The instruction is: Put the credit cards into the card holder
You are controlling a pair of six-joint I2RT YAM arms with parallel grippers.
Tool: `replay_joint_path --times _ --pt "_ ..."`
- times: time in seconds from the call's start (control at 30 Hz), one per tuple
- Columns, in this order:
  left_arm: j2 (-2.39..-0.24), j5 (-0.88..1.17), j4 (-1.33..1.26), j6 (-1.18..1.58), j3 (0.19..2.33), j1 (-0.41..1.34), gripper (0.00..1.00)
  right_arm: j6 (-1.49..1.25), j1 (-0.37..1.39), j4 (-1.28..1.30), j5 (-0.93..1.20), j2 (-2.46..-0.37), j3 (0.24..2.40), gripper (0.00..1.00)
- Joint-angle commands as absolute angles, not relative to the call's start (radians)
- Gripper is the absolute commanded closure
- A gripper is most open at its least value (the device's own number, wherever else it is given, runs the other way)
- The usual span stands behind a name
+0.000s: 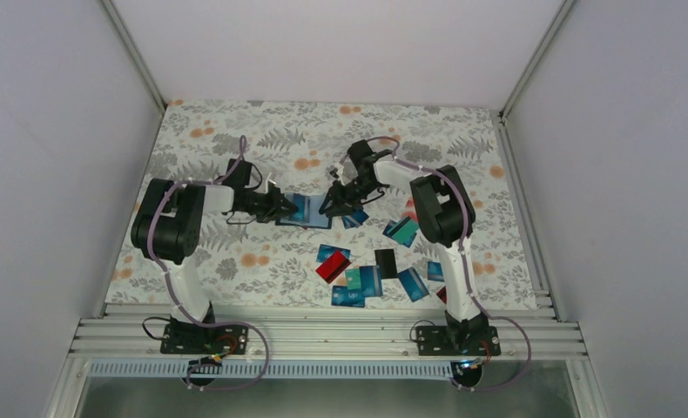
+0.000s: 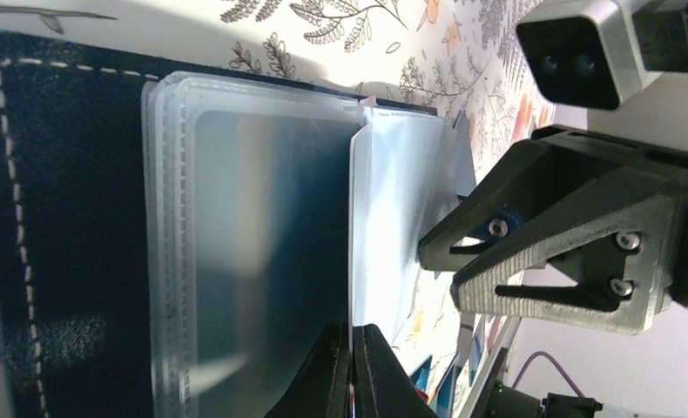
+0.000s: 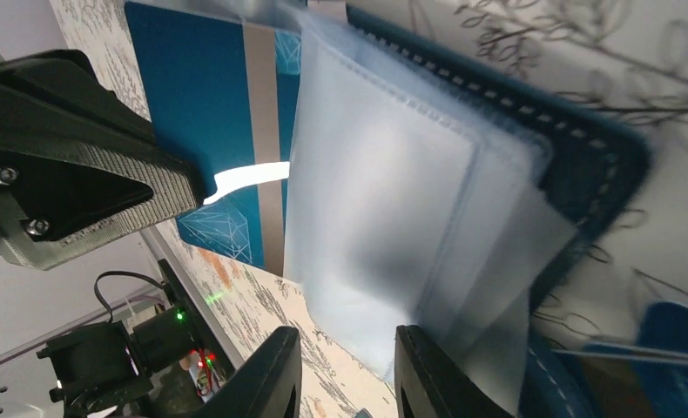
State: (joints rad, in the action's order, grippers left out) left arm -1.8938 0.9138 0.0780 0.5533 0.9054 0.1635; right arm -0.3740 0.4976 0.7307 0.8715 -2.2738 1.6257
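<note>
Bright even light; soft-focus, glare-streaked wrist close-ups, blurred edges.

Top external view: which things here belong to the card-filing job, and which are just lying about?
Job in hand:
- card holder, lying open
- its clear sleeve, pinched by the left hand
- right hand, at the sleeves
- credit cards, scattered toward the near edge

Just there:
- floral table cover
- arm cables
- metal rail
</note>
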Motion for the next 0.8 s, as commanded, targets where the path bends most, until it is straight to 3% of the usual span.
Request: replay_joint_path --times 0.0,0.37,0.77 --pt "-1.92 0.894 0.135 0.495 0.931 0.18 0.98 -0.339 0.473 0.775 0.838 -2.198 1.657 0.72" --pt "-1.948 0.876 0.168 0.477 0.98 0.21 0.98 -0.346 0.467 0.81 0.7 -2.204 1.624 0.84" --pt "-1.963 0.848 0.193 0.471 1.005 0.231 0.98 -0.336 0.468 0.86 0.578 -2.222 1.586 0.89"
